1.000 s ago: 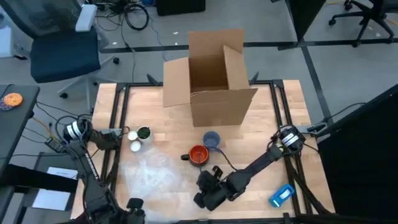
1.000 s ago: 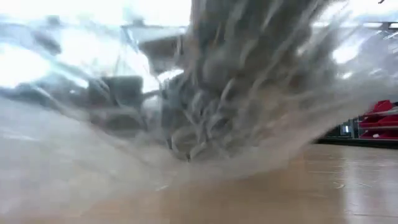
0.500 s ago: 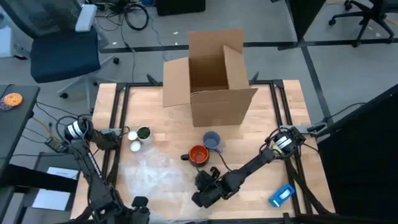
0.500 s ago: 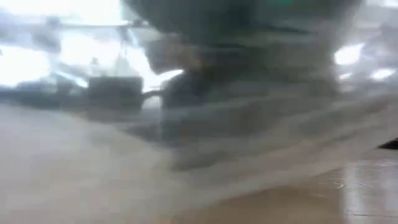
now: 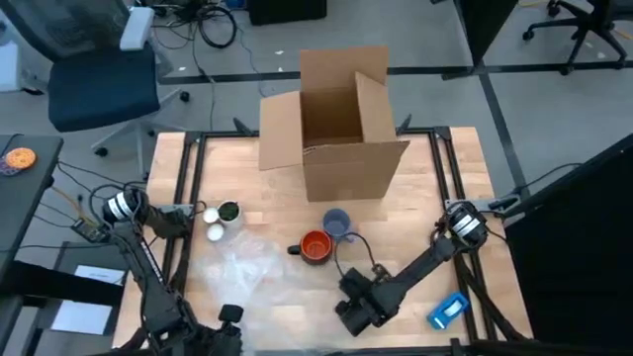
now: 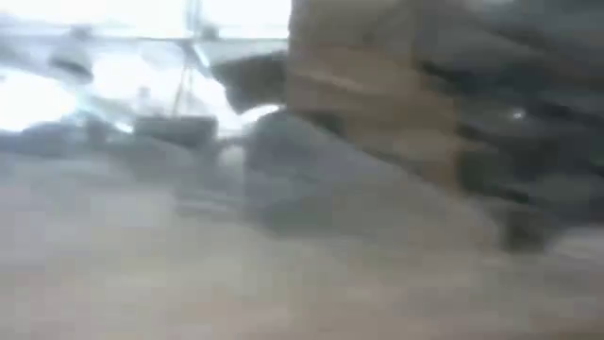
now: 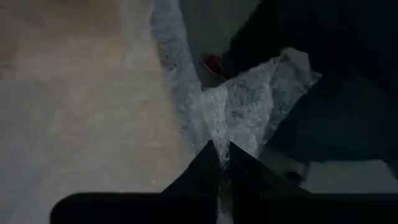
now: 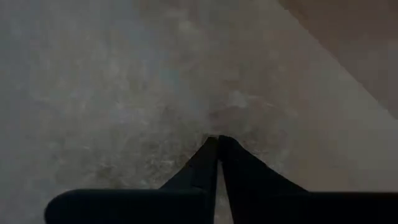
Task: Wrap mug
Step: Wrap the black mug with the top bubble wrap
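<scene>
from above, the right gripper (image 5: 358, 314) sits low at the near edge of the table (image 5: 435, 222). the orange mug (image 5: 316, 246) stands just past it, with a blue cup (image 5: 336, 222) touching the mug's far side. the clear bubble wrap (image 5: 247, 272) lies flat between the two grippers. the left gripper (image 5: 228, 324) is at the wrap's near edge. only the wrist views show the fingers: the left ones (image 7: 239, 171) pinch a fold of wrap, and the right ones (image 8: 233, 163) are closed tight with wrap all around them. the low view is a blur of wrap. an open cardboard box (image 5: 341, 124) stands far behind the mug.
</scene>
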### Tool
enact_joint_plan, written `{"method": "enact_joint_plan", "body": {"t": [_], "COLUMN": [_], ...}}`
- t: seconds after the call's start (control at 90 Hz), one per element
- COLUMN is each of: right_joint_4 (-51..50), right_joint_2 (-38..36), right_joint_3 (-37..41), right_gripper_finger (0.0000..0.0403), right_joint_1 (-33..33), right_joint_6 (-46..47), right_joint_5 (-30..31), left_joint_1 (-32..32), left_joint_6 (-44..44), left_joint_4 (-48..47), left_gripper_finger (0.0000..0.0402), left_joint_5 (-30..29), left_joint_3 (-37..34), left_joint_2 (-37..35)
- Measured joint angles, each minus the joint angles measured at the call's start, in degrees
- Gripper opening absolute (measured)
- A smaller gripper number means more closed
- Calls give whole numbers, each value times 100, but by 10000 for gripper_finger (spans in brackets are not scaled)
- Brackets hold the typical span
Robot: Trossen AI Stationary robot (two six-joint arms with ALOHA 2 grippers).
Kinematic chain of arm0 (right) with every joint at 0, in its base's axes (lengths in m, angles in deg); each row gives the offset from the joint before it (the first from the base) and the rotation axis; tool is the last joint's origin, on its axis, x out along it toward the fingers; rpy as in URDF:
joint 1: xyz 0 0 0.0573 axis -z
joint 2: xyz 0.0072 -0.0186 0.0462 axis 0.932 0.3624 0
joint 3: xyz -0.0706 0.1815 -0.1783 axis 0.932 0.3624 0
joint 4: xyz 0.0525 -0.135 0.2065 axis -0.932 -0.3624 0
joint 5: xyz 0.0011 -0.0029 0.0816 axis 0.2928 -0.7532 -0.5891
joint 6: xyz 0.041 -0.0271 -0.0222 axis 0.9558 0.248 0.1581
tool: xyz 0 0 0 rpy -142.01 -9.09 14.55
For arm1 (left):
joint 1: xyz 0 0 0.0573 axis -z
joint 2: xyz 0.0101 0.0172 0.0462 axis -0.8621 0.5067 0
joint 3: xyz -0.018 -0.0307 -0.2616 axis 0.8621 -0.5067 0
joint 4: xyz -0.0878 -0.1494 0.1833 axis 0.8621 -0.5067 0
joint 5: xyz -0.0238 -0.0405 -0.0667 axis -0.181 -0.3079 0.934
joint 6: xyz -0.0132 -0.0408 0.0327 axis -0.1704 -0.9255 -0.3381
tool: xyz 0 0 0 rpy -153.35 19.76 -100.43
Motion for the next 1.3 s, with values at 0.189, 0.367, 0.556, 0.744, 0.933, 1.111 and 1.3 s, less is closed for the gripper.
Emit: {"method": "enact_joint_plan", "body": {"t": [0.189,0.367,0.556,0.744,0.933,1.111,1.3], "right_joint_4": [-1375,-2094,-2103,-1312,712,2904,2964], "right_joint_2": [-21,-122,-234,-452,-444,-435,-435], "right_joint_3": [37,33,33,23,196,524,822], "right_gripper_finger": [0,0,0,0,0,0,0], "right_joint_1": [-397,-741,-926,-992,-655,-261,-48], "right_joint_6": [1185,2264,2823,2530,553,-1334,-1491], "right_joint_5": [-663,-633,-88,1205,1442,683,22], "left_joint_1": [-199,-353,-508,-545,-552,-551,-547], "left_joint_6": [407,383,119,308,386,291,268], "left_joint_4": [-91,-992,-1723,-1439,-1441,-1431,-1459], "left_gripper_finger": [0,0,0,0,0,0,0], "left_joint_5": [-581,-692,-689,-667,-875,-889,-889], "left_joint_3": [2,4,2,4,4,4,4], "left_joint_2": [-2,-2,-2,-2,-2,-2,-2]}}
